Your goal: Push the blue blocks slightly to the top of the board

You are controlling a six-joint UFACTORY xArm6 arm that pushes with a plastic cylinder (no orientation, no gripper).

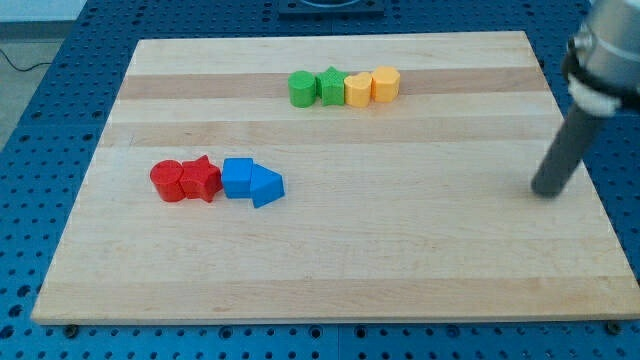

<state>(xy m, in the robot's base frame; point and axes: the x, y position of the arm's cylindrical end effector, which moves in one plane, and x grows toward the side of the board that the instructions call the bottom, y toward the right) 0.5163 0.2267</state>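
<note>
Two blue blocks sit side by side at the board's lower left of centre: a blue cube (237,177) and, touching its right side, a blue triangular block (266,186). My tip (547,193) rests on the board near the view's right edge, far to the right of the blue blocks and about level with them. It touches no block.
A red cylinder (167,181) and a red star (201,179) sit just left of the blue cube. Near the top centre stand a green cylinder (302,88), green star (330,86), yellow block (357,90) and orange-yellow hexagon (385,84). The wooden board (400,270) lies on a blue perforated table.
</note>
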